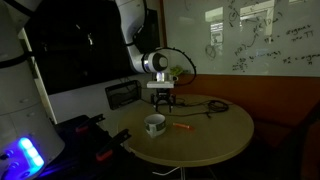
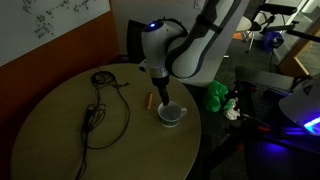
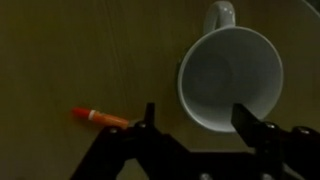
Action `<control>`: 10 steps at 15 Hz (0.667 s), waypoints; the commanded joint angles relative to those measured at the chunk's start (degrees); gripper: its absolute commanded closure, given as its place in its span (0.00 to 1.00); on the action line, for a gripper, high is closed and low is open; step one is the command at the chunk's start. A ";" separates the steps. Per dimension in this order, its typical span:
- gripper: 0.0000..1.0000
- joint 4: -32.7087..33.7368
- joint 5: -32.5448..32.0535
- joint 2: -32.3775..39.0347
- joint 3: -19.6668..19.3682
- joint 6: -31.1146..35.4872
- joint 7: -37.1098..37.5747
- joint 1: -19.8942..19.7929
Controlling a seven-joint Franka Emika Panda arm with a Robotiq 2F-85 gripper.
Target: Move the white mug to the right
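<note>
The white mug (image 1: 154, 125) stands upright on the round wooden table (image 1: 215, 130), near its edge; it also shows in the other exterior view (image 2: 172, 114). In the wrist view the mug (image 3: 230, 75) fills the upper right, its handle pointing to the top edge. My gripper (image 3: 195, 118) hangs above the mug with both fingers spread wide and nothing between them. One fingertip overlaps the mug's rim in the picture; the other is beside it over bare table. It shows above the mug in both exterior views (image 1: 163, 97) (image 2: 160, 93).
A thin orange marker (image 3: 100, 118) lies on the table beside the mug, seen too in both exterior views (image 1: 183, 127) (image 2: 150, 101). A black cable (image 2: 100, 105) loops across the table. A green object (image 2: 215, 95) sits off the table edge.
</note>
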 commanded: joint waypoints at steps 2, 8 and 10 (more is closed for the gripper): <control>0.00 -3.13 3.85 -7.31 3.02 -7.32 -1.77 -2.76; 0.00 -6.69 3.38 -16.75 0.53 -11.94 3.19 0.63; 0.00 -8.98 2.34 -19.77 0.09 -9.84 4.22 1.51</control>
